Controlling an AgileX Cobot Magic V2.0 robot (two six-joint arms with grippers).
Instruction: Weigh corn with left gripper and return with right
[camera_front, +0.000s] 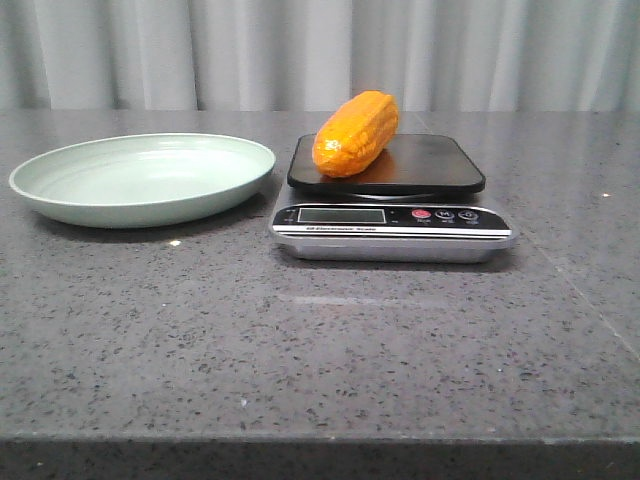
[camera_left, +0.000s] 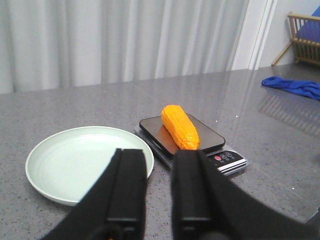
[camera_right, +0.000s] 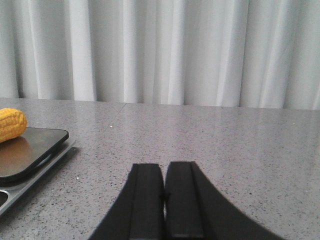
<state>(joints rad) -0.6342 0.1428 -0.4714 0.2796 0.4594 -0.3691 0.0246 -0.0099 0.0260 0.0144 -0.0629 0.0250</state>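
Observation:
The orange-yellow corn (camera_front: 356, 133) lies on the black platform of the kitchen scale (camera_front: 440, 165), toward its left side. It also shows in the left wrist view (camera_left: 180, 126) and at the edge of the right wrist view (camera_right: 11, 124). My left gripper (camera_left: 160, 156) is open and empty, pulled back above the table with the plate and scale beyond it. My right gripper (camera_right: 164, 167) is shut and empty, over bare table to the right of the scale (camera_right: 30, 152). Neither gripper shows in the front view.
A pale green plate (camera_front: 60, 170) sits empty left of the scale; it also shows in the left wrist view (camera_left: 50, 155). The scale's display and buttons (camera_front: 390, 216) face the front edge. White curtains hang behind the grey speckled table. A blue cloth (camera_left: 295, 86) lies far off.

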